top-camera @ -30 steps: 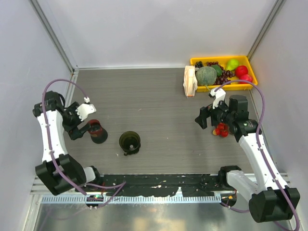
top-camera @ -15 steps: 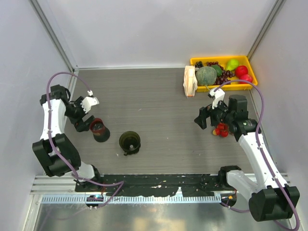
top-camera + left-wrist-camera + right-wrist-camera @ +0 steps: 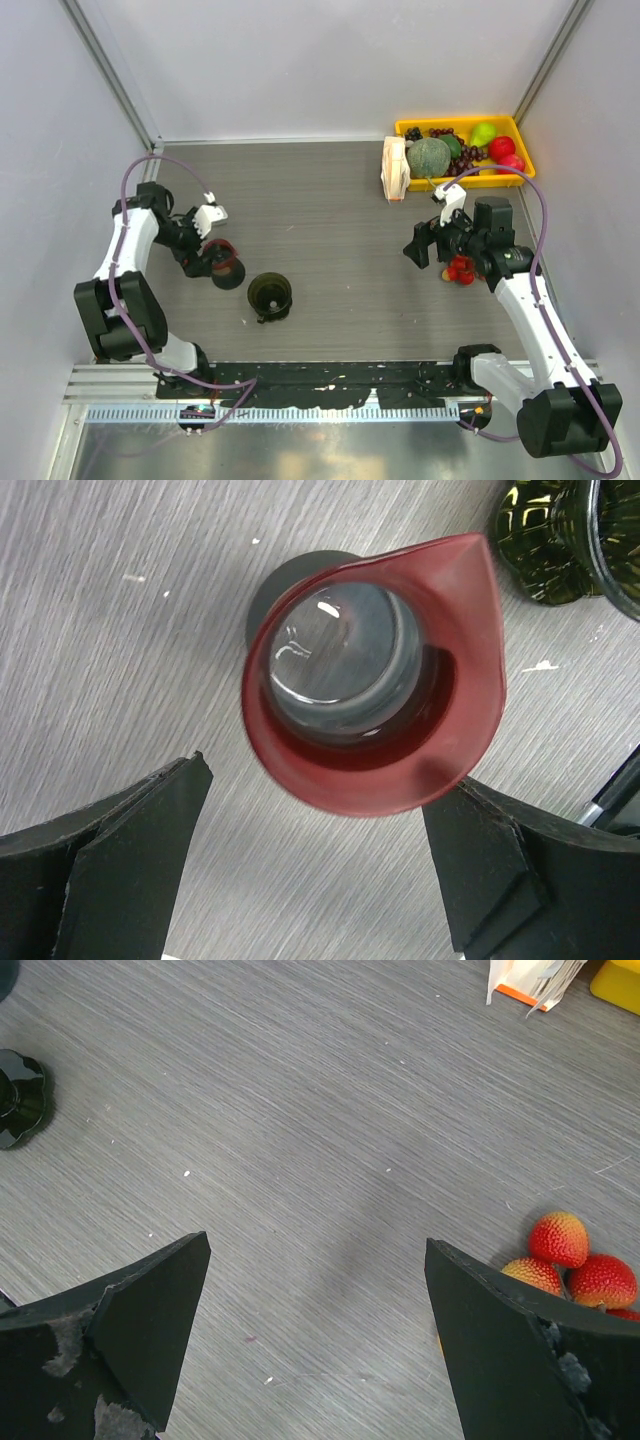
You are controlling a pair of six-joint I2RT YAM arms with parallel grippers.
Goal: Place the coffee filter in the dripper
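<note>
Left gripper [image 3: 320, 820], jaws released, straddles a red-lined cup [image 3: 370, 680], pushing it, beside the dripper [image 3: 270, 293]; right gripper [image 3: 318, 1250], jaws released, over the desk [image 3: 300, 1110].

The grey wood-grain table [image 3: 330, 215] carries a dark olive translucent funnel-shaped dripper [image 3: 270, 295] near its front edge, left of centre. A small black cup with a red inside [image 3: 226, 264] stands just left of the dripper and slightly behind it, apart from it. The fingers of the left gripper [image 3: 320, 790] are spread wide on either side of the cup.

A yellow plastic tray [image 3: 455, 122] sits in the far right corner and holds a round green melon [image 3: 428, 157], dark grapes [image 3: 462, 160], a green apple [image 3: 484, 133] and red fruits [image 3: 505, 150]. An upright pack of white papers with an orange edge [image 3: 394, 168] stands just beside the tray's left end. A cluster of red bumpy fruits [image 3: 461, 268] lies near the right edge, in front of the tray.
</note>
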